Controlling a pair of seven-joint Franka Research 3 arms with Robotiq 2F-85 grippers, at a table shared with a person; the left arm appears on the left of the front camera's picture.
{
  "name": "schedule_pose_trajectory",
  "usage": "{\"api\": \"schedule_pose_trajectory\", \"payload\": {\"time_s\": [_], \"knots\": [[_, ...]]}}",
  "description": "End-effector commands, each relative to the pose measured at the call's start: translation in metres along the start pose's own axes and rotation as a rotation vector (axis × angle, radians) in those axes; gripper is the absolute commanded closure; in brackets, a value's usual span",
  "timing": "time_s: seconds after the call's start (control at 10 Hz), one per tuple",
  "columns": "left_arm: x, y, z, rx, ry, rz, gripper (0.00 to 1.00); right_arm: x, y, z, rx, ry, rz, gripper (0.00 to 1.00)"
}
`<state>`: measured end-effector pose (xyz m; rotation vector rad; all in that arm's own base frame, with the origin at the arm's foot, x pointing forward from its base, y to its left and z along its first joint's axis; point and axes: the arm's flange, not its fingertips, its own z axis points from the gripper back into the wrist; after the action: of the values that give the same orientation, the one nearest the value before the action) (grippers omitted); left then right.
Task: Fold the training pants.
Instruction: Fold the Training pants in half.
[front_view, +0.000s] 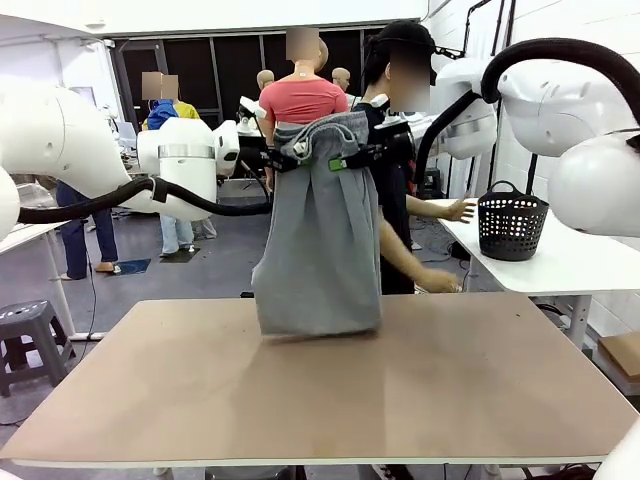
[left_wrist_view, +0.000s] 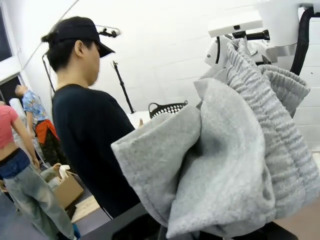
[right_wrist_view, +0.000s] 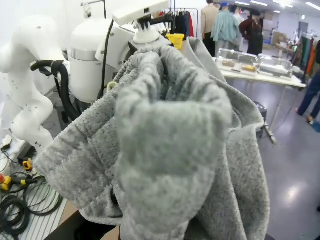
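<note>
Nearest us, the brown surface (front_view: 320, 390) is lying bare at its near edge, and just beyond that the hem end of the training pants (front_view: 318, 250) is brushing down onto it, hanging straight where the cloth meets the top. The light grey sweatpants are hanging upright above the middle of the surface, draped in one long panel from the gathered waistband.

Up at that waistband, the left hand (front_view: 283, 158) is clenched on the pants at one top corner, and the right hand (front_view: 350, 160) is clenched on the pants at the other corner, the two hands sitting close together so the elastic is puckering between them. Both wrist views are showing thick fleecy folds bundled right at the fingers.

This cloth is looking soft, limp and fairly light, I'd judge; it is sagging freely and will not be holding any shape by itself. The ribbed waistband seems the firmest place to be gripping, since the jersey below would likely be slipping or stretching.

Beyond the pants, a person (front_view: 398, 170) in a dark top is standing at the far edge of the surface. Off to the right of the pants, a black basket (front_view: 512, 222) is sitting on a white side table (front_view: 570, 262).
</note>
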<state>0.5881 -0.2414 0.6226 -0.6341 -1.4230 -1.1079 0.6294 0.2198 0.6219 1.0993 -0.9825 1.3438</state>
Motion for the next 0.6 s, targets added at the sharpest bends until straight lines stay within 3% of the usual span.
{"api": "schedule_pose_trajectory", "payload": {"time_s": [0.0,0.3,0.5], "knots": [[0.009,0.028,-0.001,0.07,-0.017,-0.016,1.0,0.012,-0.027,0.002,0.023,0.055,0.006,1.0],[-0.014,0.05,-0.001,0.163,-0.052,-0.051,1.0,-0.011,-0.037,0.001,0.054,0.094,0.0,1.0],[-0.041,0.053,-0.004,0.146,-0.095,-0.051,1.0,-0.034,-0.026,-0.002,0.082,0.083,-0.04,1.0]]}}
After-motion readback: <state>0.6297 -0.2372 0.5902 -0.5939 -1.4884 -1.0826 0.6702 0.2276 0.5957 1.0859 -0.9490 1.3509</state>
